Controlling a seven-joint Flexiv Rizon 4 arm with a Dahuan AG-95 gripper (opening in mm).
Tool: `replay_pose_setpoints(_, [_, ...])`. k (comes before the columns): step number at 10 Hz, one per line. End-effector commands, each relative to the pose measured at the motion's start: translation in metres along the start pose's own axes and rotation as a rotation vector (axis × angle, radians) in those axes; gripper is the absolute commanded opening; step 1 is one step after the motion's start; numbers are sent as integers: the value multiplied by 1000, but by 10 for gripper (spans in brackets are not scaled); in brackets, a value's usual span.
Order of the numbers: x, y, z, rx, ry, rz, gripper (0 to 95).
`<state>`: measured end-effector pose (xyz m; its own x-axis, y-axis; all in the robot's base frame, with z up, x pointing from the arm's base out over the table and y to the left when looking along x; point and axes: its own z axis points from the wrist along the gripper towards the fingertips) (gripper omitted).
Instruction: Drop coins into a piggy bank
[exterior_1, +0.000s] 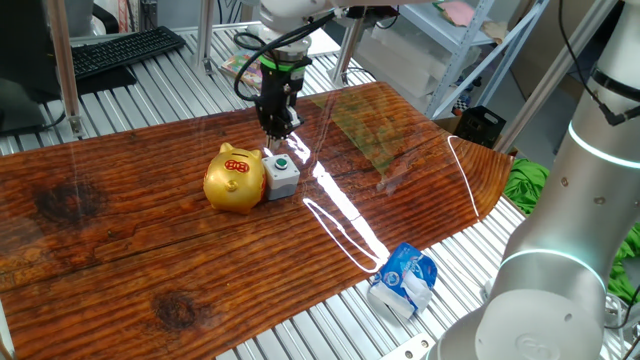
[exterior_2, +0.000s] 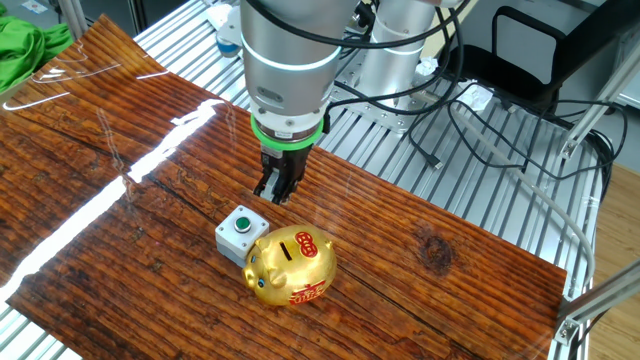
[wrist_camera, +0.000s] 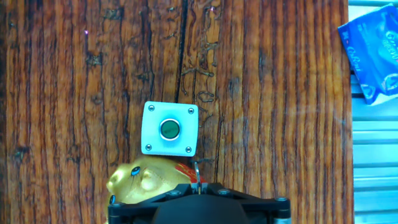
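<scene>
The black gripper (wrist_camera: 198, 186) is seen closest, along the bottom edge of the hand view, and between its fingers a thin, ring-like metal edge is pinched; it is judged to be a coin (wrist_camera: 196, 172), held on edge. Just beyond it the shiny gold, rounded pig-shaped bank (wrist_camera: 146, 182) is found, its red marks partly hidden by the hand. Touching or just beside the bank, the small grey box with a green button (wrist_camera: 170, 129) is seen on the dark, striped wooden tabletop (wrist_camera: 74, 93).

From the other fixed view, the slot on the bank's back is shown facing upward, and the fingers are held above the tabletop, behind the box and short of the slot. A crumpled blue-and-white packet (exterior_1: 404, 278) is noted off the tabletop's edge, well apart from the action.

No coin can be seen lying loose on the tabletop. The carry is judged under way; alignment over the slot and release are left to be done. How many coins have gone in cannot be told.
</scene>
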<state>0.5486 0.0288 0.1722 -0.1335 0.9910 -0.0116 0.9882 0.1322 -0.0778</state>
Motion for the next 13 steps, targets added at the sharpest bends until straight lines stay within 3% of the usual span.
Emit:
replay_pose_setpoints(1, [0, 0, 1, -18, 5, -51, 0])
replay_pose_setpoints(6, [0, 0, 1, -46, 18, -150, 0])
replay_pose_setpoints(10, [0, 0, 1, -60, 49, -223, 0])
replay_pose_setpoints(13, [0, 0, 1, -71, 60, -227, 0])
